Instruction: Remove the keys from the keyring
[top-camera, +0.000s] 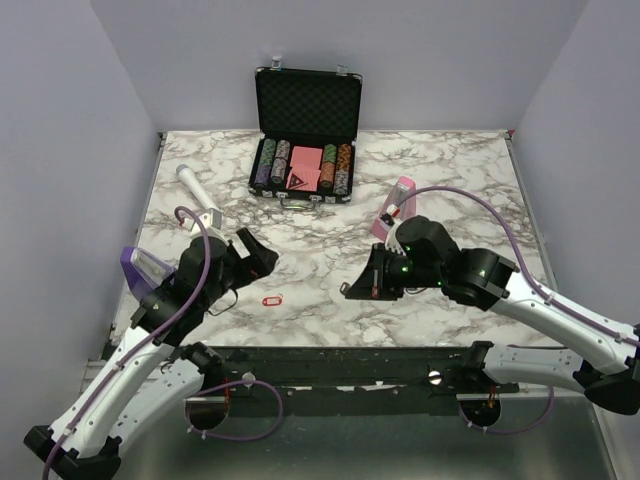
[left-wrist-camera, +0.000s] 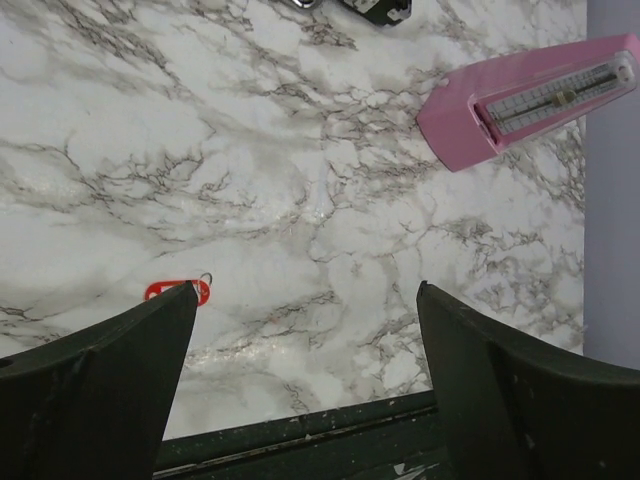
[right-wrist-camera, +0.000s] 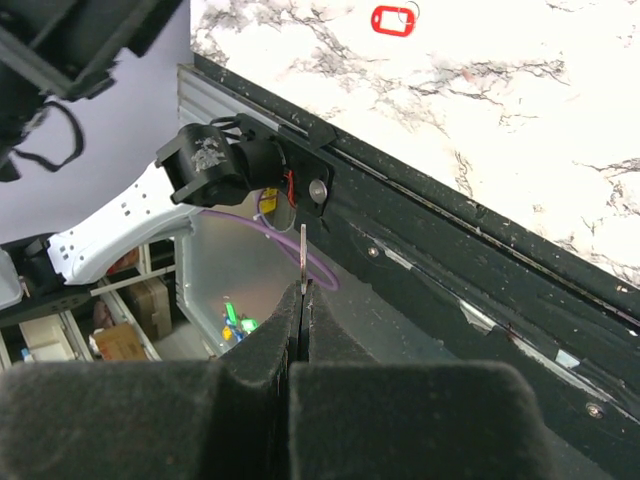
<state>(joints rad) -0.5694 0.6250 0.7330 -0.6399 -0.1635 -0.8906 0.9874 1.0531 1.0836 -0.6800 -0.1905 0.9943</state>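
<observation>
The red keyring (top-camera: 273, 299) lies flat on the marble table (top-camera: 450, 170) near its front edge; it also shows in the left wrist view (left-wrist-camera: 175, 291) with a small wire loop at one end, and in the right wrist view (right-wrist-camera: 393, 20). My left gripper (top-camera: 257, 256) is open and empty just left of and above it (left-wrist-camera: 306, 290). My right gripper (top-camera: 351, 290) is shut on a thin silver key (right-wrist-camera: 303, 252), seen edge-on and sticking out past the fingertips (right-wrist-camera: 303, 292), held over the table's front edge, right of the keyring.
A pink metronome (top-camera: 393, 208) lies at the right middle of the table and shows in the left wrist view (left-wrist-camera: 520, 100). An open black case (top-camera: 305, 140) of poker chips stands at the back. A white handheld device (top-camera: 197, 192) and a purple object (top-camera: 140, 266) lie left.
</observation>
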